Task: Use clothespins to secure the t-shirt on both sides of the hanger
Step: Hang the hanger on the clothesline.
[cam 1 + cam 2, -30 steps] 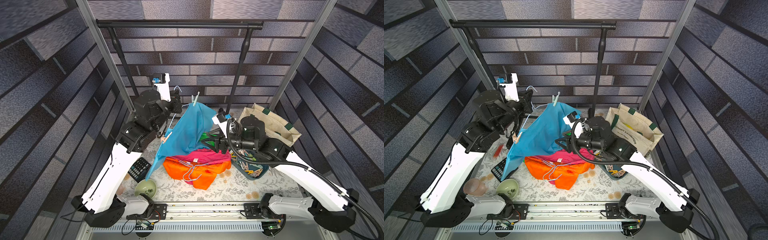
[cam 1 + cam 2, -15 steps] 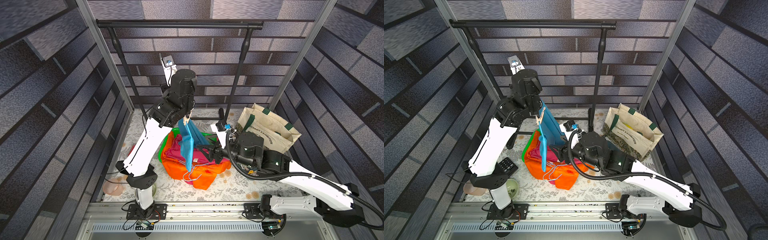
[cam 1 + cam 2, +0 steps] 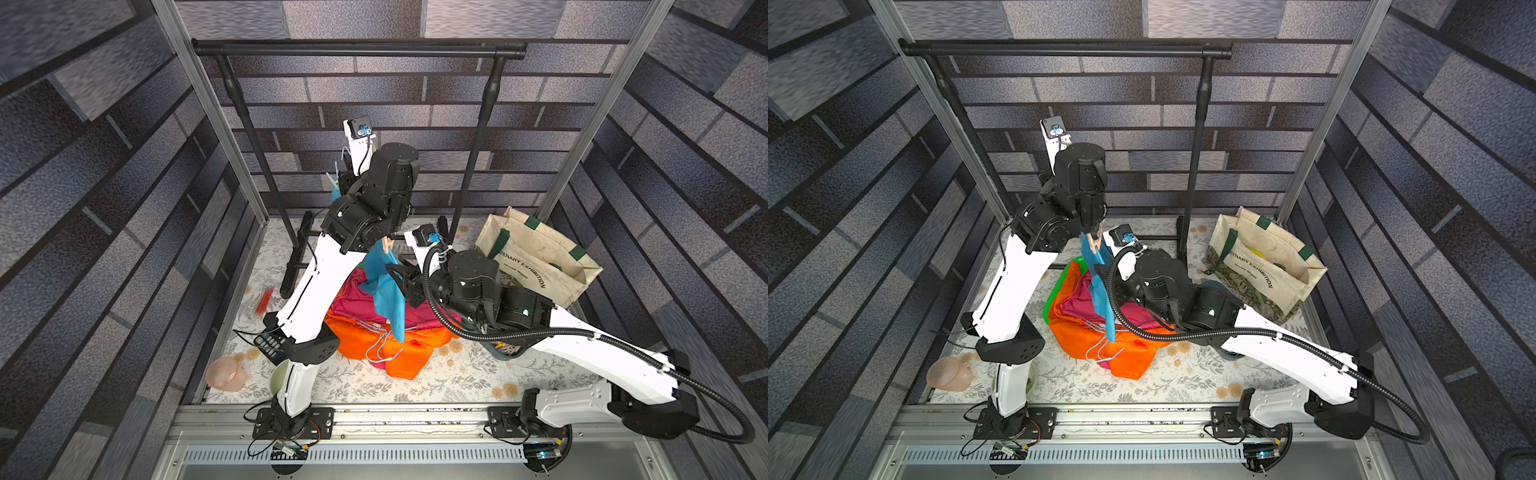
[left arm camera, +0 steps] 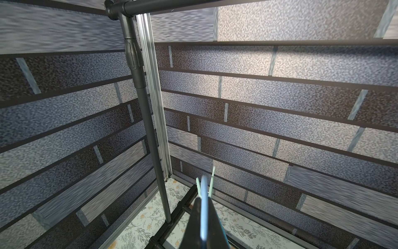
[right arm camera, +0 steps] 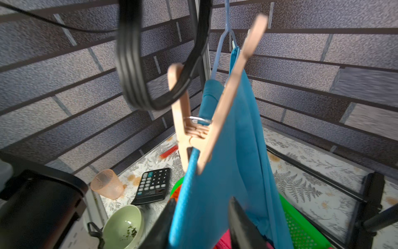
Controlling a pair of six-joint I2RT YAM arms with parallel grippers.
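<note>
Over floral tabletop [image 3: 457, 376], blue t-shirt [image 3: 388, 299] hangs; brick-patterned walls [image 3: 124, 187] around.

Black metal garment rack [image 3: 357, 50]: blocks twelve o'clock.
Cream canvas tote bag [image 3: 536, 257]: fills two o'clock.
Hanging blue t-shirt [image 3: 388, 299]: curtains the centre.
Floral tablecloth [image 3: 457, 374]: free at five o'clock.

**Robotics laboratory test cell staged as a domestic laundry corner.** Aluminium frame posts [image 3: 225, 137] carry wall panels [image 3: 104, 187] printed with a brick pattern. The left arm [image 3: 316, 282] and right arm [image 3: 615, 357] are bolted to a slotted metal base rail [image 3: 415, 417] with exposed cabling. Household props supply the domestic setting: a black garment rail [image 3: 357, 50], a floral-print worktop [image 3: 436, 386], a heap of garments [image 3: 407, 357], a canvas tote bag [image 3: 540, 253], a t-shirt [image 5: 228, 163] pegged to a hanger [image 5: 219, 54] by a clothespin [image 5: 187, 129], a calculator [image 5: 153, 186], a bowl [image 5: 123, 222] and a cup [image 5: 106, 183].
</note>
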